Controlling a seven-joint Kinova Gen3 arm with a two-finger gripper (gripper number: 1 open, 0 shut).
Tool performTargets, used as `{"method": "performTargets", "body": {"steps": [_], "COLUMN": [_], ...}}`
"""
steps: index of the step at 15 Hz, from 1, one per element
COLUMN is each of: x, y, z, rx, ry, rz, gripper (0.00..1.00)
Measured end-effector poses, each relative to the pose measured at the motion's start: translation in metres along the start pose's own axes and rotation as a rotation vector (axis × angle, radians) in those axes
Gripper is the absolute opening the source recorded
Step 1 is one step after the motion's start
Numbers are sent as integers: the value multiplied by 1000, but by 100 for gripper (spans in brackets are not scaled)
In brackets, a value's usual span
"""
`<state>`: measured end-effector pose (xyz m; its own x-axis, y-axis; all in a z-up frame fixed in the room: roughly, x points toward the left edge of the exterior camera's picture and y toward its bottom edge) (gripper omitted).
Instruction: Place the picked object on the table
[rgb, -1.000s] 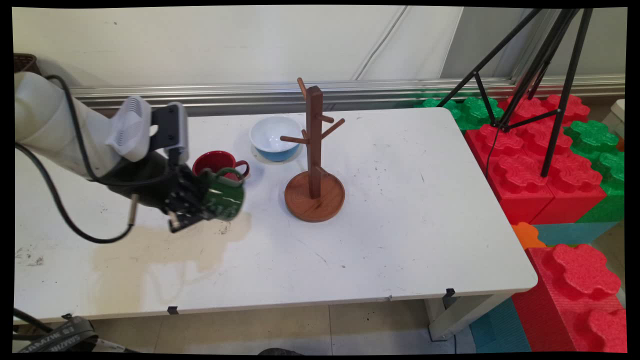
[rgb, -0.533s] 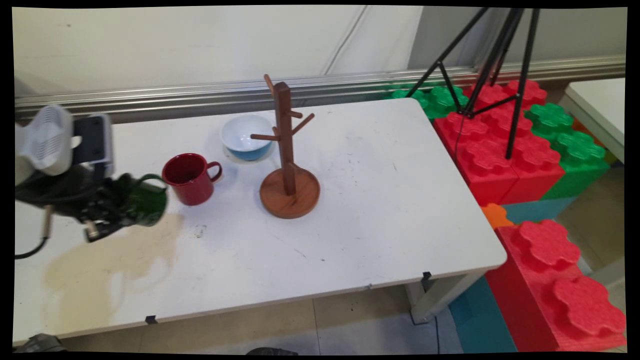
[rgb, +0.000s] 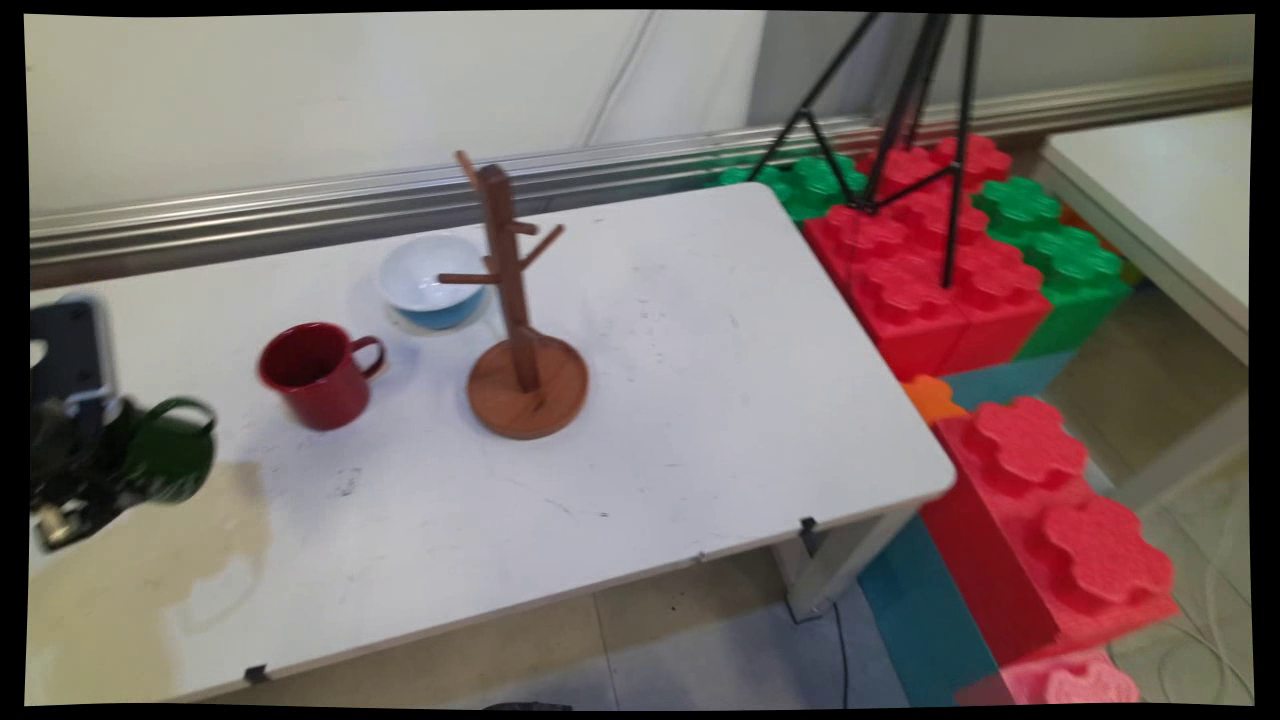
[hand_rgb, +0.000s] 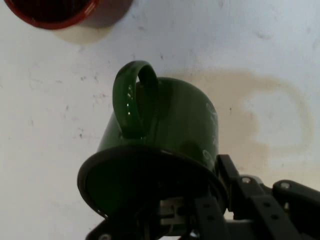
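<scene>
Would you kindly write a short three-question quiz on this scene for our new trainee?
1. True or false: the gripper holds the green mug clear of the table.
2. What stands nearest the wooden rack? A) red mug B) bowl C) tripod
3. Fill in: under the green mug lies a brownish ____.

Key: 1 true; 2 B; 3 shadow.

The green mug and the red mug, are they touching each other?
Apart. In the main view, bare white table shows between the green mug, held in the gripper, and the red mug; the hand view shows that gap too.
</scene>
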<state>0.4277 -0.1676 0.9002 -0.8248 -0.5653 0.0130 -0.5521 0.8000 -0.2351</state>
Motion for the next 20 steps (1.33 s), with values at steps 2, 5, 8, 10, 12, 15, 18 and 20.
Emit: {"method": "performTargets", "body": {"steps": [2, 5, 8, 10, 12, 15, 18, 20], "x": [1, 2, 6, 9, 12, 16, 21, 22], "y": [2, 4, 5, 5, 5, 4, 5, 5], "z": [6, 17, 27, 35, 43, 50, 56, 59], "rx": [-1, -2, -3, -4, -5, -3, -5, -5], "ry": [-18, -44, -66, -78, -90, -104, -114, -120], "rz": [0, 2, 4, 3, -1, -8, -14, -18], "gripper": [0, 0, 0, 0, 0, 0, 0, 0]}}
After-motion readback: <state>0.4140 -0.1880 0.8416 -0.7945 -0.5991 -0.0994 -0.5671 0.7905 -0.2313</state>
